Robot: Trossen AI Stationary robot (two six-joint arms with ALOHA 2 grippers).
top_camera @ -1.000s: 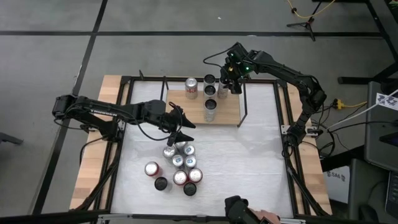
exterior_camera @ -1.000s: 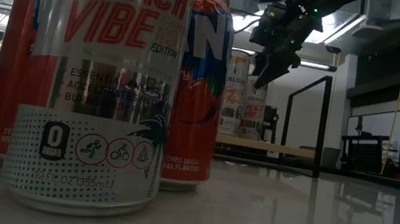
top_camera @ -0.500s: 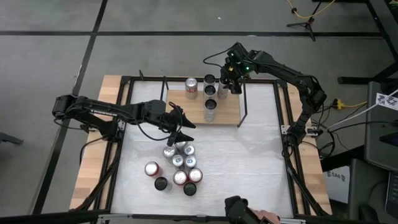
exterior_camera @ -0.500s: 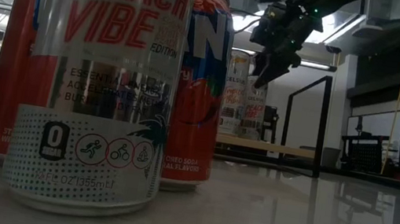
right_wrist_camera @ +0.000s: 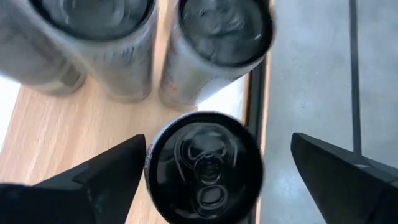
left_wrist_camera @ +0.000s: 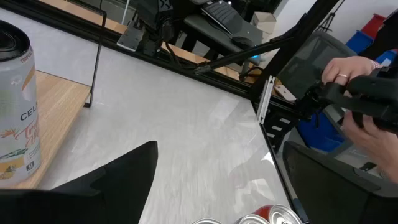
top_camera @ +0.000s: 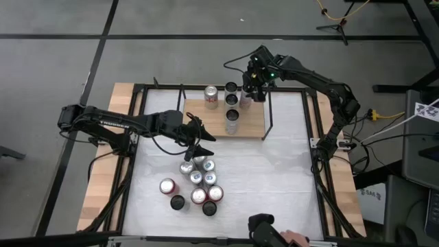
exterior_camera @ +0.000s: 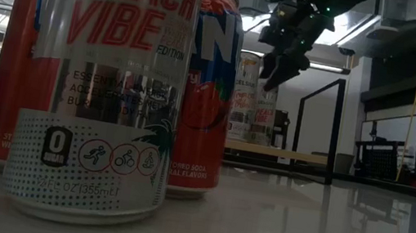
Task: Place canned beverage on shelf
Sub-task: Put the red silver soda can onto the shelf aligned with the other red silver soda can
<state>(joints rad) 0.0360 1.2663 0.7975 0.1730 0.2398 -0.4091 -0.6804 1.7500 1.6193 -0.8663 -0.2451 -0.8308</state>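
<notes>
Since a second earlier, the right hand (top_camera: 255,88) had lifted a little above the shelf (top_camera: 251,125) and its fingers had spread wide, letting go of the black-topped can (right_wrist_camera: 204,163) below them. That can stood upright on the shelf's far right corner, just beside two silver cans (right_wrist_camera: 219,43) and close to the black rod upright (top_camera: 269,116). The left hand (top_camera: 199,145) hung spread and empty on the near side of the shelf, just above the cluster of cans (top_camera: 195,184) waiting on the table (top_camera: 274,178).

A full can is probably fairly heavy, stiff and slick-walled, so a pinch across the mid-body looks safest, firm but not denting. The shelf's near-right stretch lay bare, offering room. The uprights at its ends and the neighbouring cans would crowd any approach from the side; straight down from above looked clearest.
</notes>
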